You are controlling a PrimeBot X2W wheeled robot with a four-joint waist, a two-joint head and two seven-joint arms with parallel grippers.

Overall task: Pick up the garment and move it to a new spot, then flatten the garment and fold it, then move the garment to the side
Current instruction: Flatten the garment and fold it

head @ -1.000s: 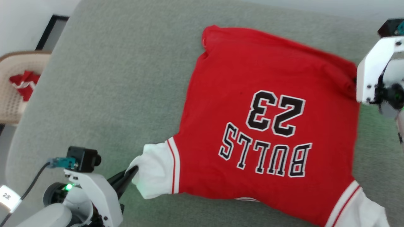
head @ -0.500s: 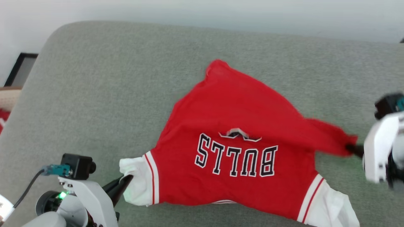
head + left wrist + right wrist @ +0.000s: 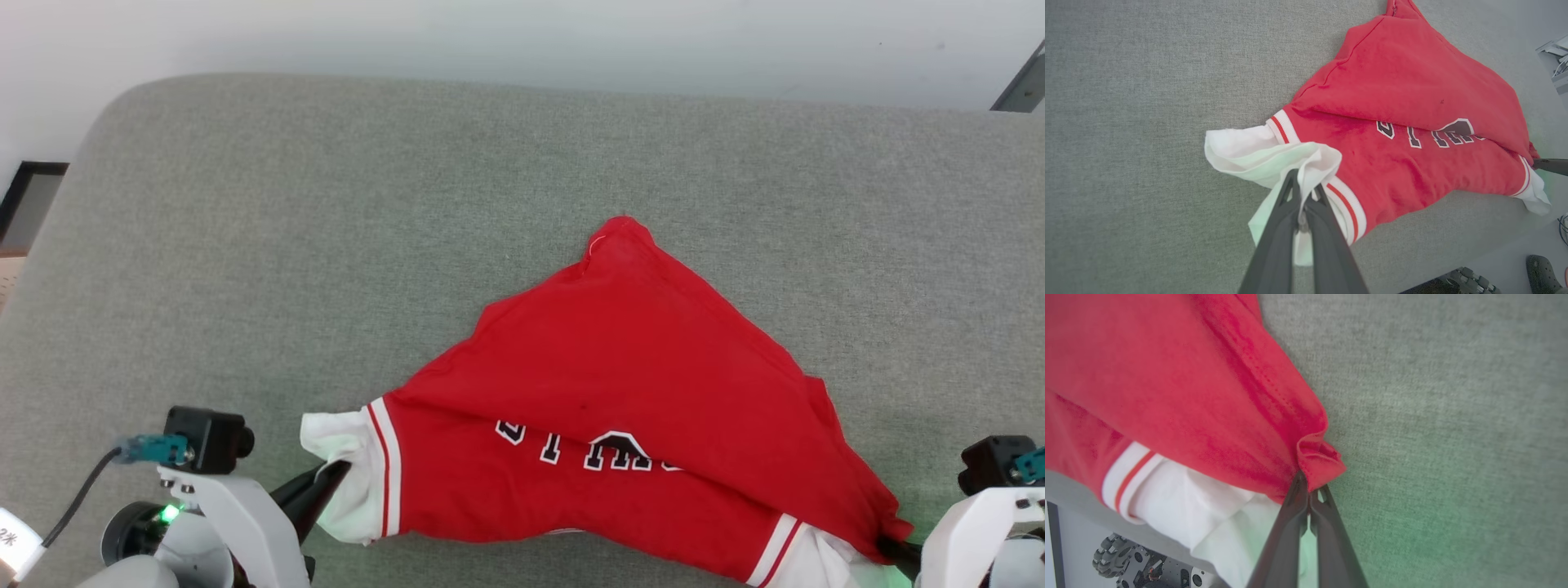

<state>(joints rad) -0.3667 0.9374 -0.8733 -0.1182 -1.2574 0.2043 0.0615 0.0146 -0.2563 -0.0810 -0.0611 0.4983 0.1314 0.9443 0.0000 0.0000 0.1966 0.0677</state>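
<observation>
The garment (image 3: 637, 351) is a red jersey with white sleeves, lying on the grey padded table (image 3: 326, 245). Its far red part is drawn over the front, so only the tops of the black lettering (image 3: 604, 451) show. My left gripper (image 3: 343, 467) is shut on the white left sleeve (image 3: 1257, 157) at the near left. My right gripper (image 3: 886, 545) is shut on a bunched red hem corner (image 3: 1318, 457) at the near right, above the other white sleeve (image 3: 1208, 506). In the left wrist view the left gripper (image 3: 1304, 185) pinches sleeve cloth.
The table's near edge runs just below the garment, with my wheeled base (image 3: 1126, 559) under it. A dark shoe (image 3: 1541, 267) stands on the floor past that edge. A dark frame (image 3: 24, 196) is beyond the table's left end.
My right gripper pulled the red hem corner from the far right down to the near right, folding the garment over its number and most of its lettering. The head camera also shifted. The left gripper stayed on the sleeve.
</observation>
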